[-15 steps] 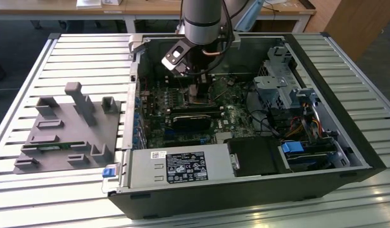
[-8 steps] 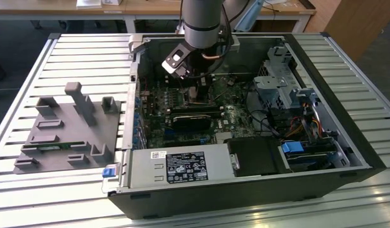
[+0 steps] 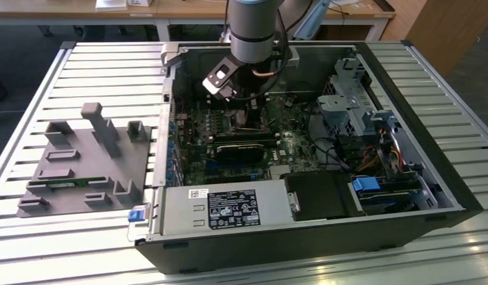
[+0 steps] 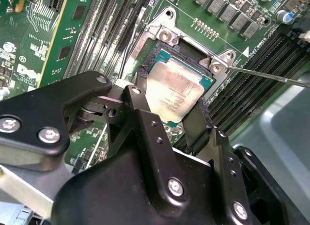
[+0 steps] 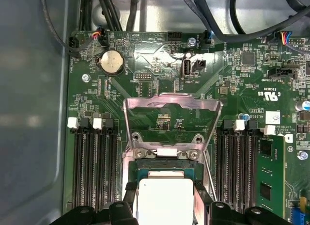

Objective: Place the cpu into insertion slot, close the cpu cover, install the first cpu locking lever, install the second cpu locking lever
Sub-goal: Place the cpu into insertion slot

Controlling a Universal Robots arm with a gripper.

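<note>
The cpu (image 4: pixel 177 96), silvery top uppermost, lies within the dark frame of the insertion slot (image 4: pixel 186 46). It is clasped on two opposite edges by the black fingers (image 4: pixel 140 103) of the gripper (image 4: pixel 173 93). The jaws are closed upon the chip, one finger pressed to each side. Whether the chip is fully seated on the pin field cannot be told.

The cpu cover (image 5: pixel 169 100), a thin silver frame with a large square window, stands swung open from the slot's hinged edge, apart from the chip. Green board shows through its window.

In the second wrist view a thin metal lever rod (image 4: pixel 269 75) runs outward from a screwed corner of the socket bracket and passes over the neighbouring memory slots. These long black memory slots (image 5: pixel 94 162) flank the socket on both sides. A coin cell (image 5: pixel 112 61) sits on the motherboard (image 5: pixel 160 55), beyond the raised cover.

In the exterior view the arm (image 3: pixel 256 24) reaches down into the open computer case (image 3: pixel 323 243), which lies on a slatted table (image 3: pixel 94 65). A silver power supply (image 3: pixel 228 208) occupies the case's near side. A grey fixture block (image 3: pixel 78 160) lies on the table towards the exterior view's left, well apart from the gripper.
</note>
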